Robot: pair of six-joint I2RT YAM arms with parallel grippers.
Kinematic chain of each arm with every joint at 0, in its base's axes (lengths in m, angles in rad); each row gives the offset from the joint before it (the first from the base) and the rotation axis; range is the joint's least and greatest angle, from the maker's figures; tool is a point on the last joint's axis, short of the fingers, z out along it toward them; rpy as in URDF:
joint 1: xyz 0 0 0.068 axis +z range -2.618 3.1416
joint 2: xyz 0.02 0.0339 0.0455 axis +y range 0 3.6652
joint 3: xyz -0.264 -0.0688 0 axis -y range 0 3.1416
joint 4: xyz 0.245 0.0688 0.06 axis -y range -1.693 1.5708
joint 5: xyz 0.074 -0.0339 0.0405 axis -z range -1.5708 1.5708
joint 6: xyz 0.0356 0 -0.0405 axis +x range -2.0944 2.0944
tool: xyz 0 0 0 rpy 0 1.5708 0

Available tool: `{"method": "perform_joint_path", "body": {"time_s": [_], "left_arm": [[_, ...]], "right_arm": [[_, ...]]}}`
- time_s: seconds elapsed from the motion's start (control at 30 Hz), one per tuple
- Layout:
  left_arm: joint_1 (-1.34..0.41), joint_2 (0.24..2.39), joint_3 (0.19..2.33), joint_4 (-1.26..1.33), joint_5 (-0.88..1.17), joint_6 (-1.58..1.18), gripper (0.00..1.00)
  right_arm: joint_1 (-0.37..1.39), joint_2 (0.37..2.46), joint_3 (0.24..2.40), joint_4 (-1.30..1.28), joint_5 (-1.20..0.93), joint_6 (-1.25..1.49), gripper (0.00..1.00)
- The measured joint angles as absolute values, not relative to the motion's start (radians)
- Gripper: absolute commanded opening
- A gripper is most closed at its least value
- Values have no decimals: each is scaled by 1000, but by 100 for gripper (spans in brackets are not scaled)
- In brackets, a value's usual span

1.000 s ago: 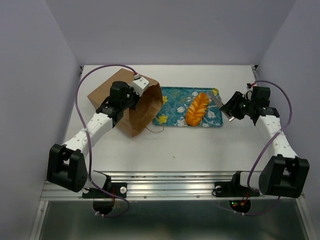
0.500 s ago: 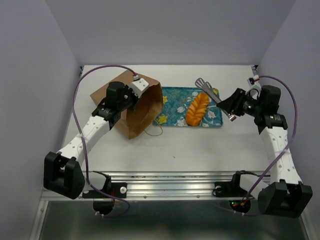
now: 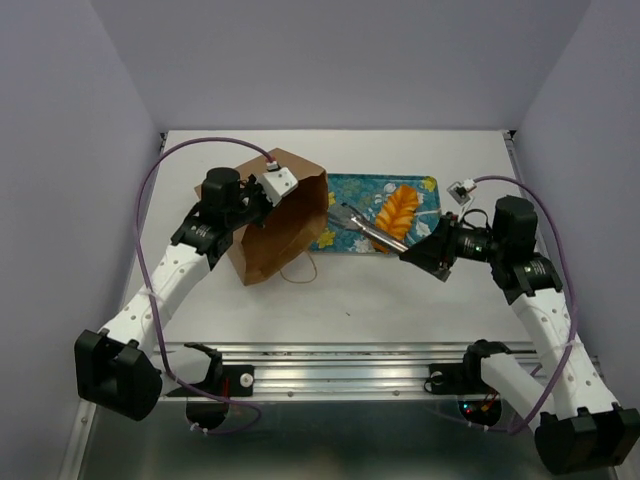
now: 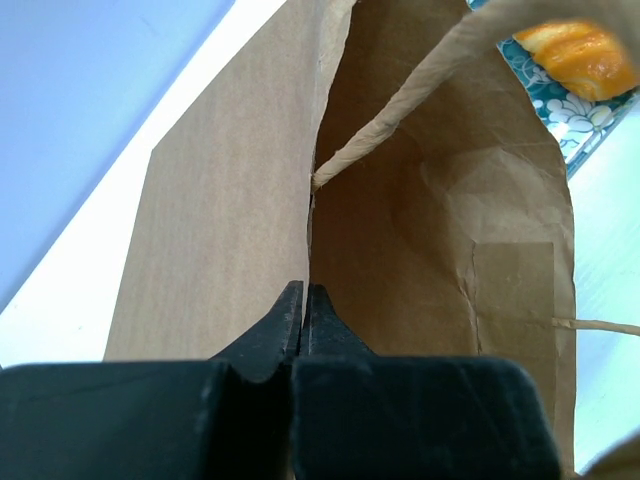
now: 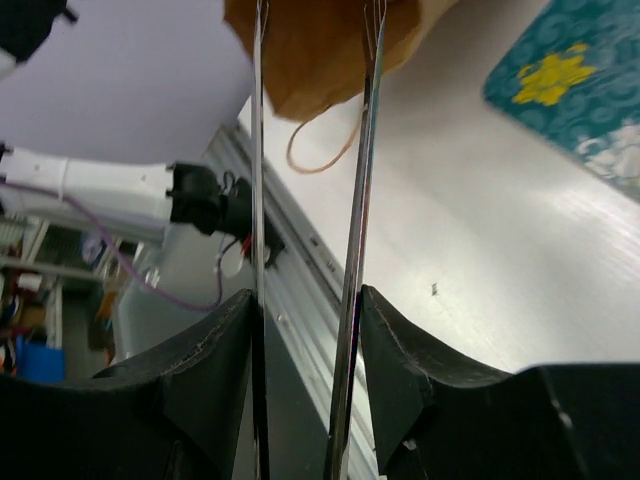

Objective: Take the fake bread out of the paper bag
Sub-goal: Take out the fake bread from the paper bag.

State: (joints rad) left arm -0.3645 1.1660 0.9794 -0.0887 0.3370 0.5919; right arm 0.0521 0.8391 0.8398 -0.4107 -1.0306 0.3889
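While the left hand (image 4: 303,318) is pressed together on the upper rim of the tall brown kraft paper bag (image 3: 272,232), pinching the paper edge between its black fingers (image 4: 268,345), the bag lies on its side on the white tabletop (image 3: 400,300), left of centre in the overhead view. Its mouth gapes toward the right of the frame, and a thin cord handle (image 3: 298,268) loops onto the tabletop at its lower edge. Just right of the mouth sits a teal floral-patterned tray (image 3: 352,190). The long braided orange-golden toy loaf (image 3: 397,208) rests on the tray, out of the bag, toward the tray's right half. The right hand (image 5: 305,300), at centre right of the overhead view, is clamped on a pair of thin metal tongs (image 3: 368,228). The tongs reach up and to the left across the tray and pass close by the loaf's lower end; contact there cannot be made out. Their tips lie over the tray's left part, near the bag's mouth. In the right wrist view the two tong arms stand apart, with the bag's mouth beyond them at the top of the frame.
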Motion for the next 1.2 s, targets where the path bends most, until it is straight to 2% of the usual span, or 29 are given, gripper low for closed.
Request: {"method": "perform_joint_path", "body": {"time_s": [0.3,0.67,1.03,1.2], "left_arm": [[-364,1218,982,-114,366,590,0],[-364,1241,981,-123,408,556,0],[-364,1220,981,-109,412,520,0],[-364,1220,981,-103,411,507,0]], "right_arm": [[344,873,828,-410,-976,379,49],[583,1199,933,-380,-730,361,49],[636,1507,1087,-175,-447,484,49],[650,1622,1122,-90,-394,549,49]]}}
